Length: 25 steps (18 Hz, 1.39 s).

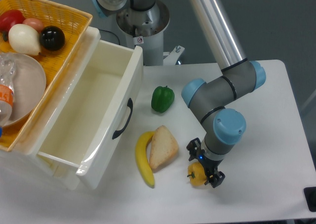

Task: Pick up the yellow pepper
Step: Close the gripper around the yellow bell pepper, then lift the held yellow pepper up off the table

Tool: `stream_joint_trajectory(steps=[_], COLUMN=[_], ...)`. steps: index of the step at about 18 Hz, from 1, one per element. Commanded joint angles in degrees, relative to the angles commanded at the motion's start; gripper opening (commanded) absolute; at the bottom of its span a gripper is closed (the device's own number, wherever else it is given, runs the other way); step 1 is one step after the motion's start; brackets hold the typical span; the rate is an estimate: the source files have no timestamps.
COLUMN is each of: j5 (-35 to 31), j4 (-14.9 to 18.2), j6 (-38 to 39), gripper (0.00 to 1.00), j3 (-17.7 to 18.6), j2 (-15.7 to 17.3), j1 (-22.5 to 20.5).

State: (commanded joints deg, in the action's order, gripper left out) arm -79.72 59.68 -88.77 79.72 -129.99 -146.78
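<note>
Your fingers (pixel 203 165) are standing open and straddling the yellow pepper (pixel 196 174), one dark tip showing at its upper left near the bread (pixel 163 147), the other at its lower right. The pepper is lying on the worktop (pixel 266 135) directly under the wrist, mostly hidden by it, with only its left half showing. You are looking at a grasp already lined up: the pepper is sitting between the tips, so closing seems the move. Whether the pads are touching it, I cannot tell.
</note>
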Motion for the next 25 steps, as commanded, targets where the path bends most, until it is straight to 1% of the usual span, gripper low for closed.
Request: stream_joint_trajectory(steps=[3,7,10,11,14,17,18,21,23,25], j5=[0.0,0.0,-0.2,-1.4,-8.8,-10.0,-10.0,-10.0,-10.2,-10.2], j4=[0.0,0.0,0.2,0.3,0.4,1.0,2.3,7.5,9.7,11.1], j6=[0.0,-0.1,0.0,-0.1,0.0,-0.1,-0.1,-0.1,-0.1,-0.1], gripper=[0.52,0.4,0.4,0.4,0.4,0.4,0.4,0.4,0.4,0.4], j3=[0.0,0.0,0.1,0.1,0.1,0.1,0.0,-0.5,-0.5,-0.5], j2=[0.0,1.1,2.5,3.2,5.4,7.9,9.0,11.9,13.3,14.0], j1=[0.0,-0.1,-0.4,-0.5,-0.5,-1.3,-1.7,-3.2,-3.6,-3.7])
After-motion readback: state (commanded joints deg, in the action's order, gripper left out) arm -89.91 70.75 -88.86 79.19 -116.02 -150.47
